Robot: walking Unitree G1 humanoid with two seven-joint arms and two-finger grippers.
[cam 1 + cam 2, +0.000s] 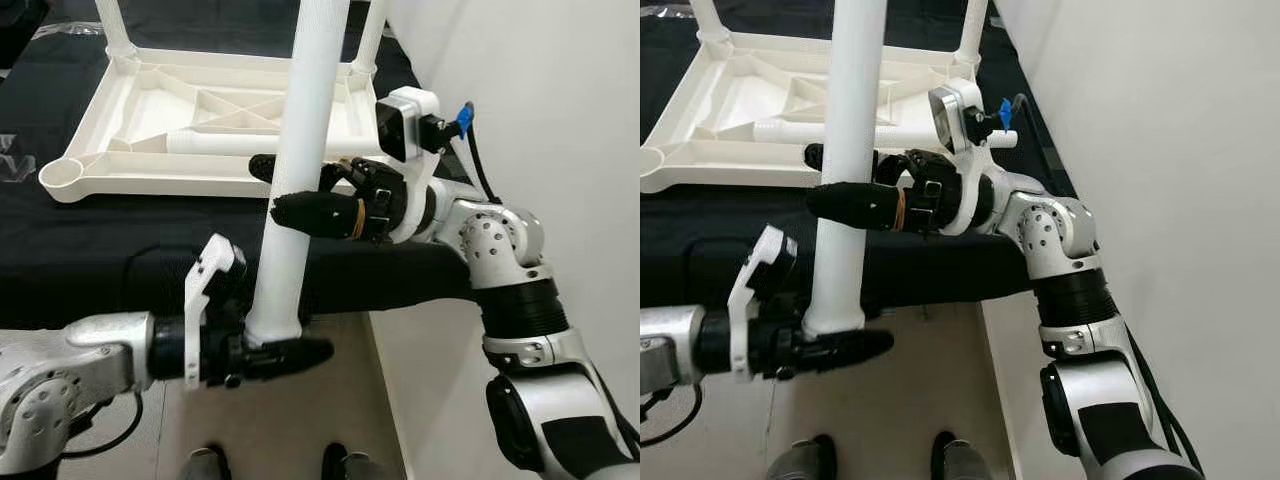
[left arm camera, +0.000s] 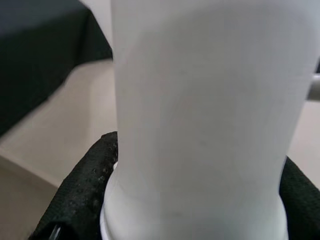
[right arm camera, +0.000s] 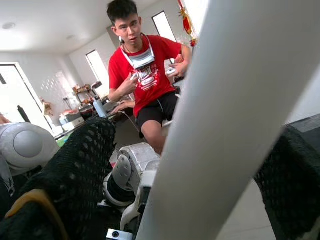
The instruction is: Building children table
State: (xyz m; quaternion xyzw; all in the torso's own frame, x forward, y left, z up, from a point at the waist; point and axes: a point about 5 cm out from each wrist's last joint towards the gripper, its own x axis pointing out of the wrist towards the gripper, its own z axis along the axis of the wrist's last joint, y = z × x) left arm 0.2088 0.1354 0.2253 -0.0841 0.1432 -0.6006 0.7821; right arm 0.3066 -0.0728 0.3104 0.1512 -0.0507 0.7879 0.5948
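Note:
A long white table leg (image 1: 300, 150) stands nearly upright in front of me, over the near edge of the black-covered surface. My left gripper (image 1: 275, 352) is shut on the leg's flared lower end (image 2: 195, 220). My right gripper (image 1: 290, 195) is open around the leg's middle, its fingers (image 3: 75, 170) on either side of it. The white tabletop (image 1: 130, 110) lies upside down on the black cloth behind, with two legs (image 1: 372, 30) standing in its far corner sockets. Another loose white leg (image 1: 215, 143) lies inside the tabletop's frame.
A white wall (image 1: 540, 90) runs close along my right side. The black-covered surface (image 1: 100, 250) ends just before my body, with beige floor (image 1: 340, 400) and my feet below. In the right wrist view a person in a red shirt (image 3: 145, 75) sits across the room.

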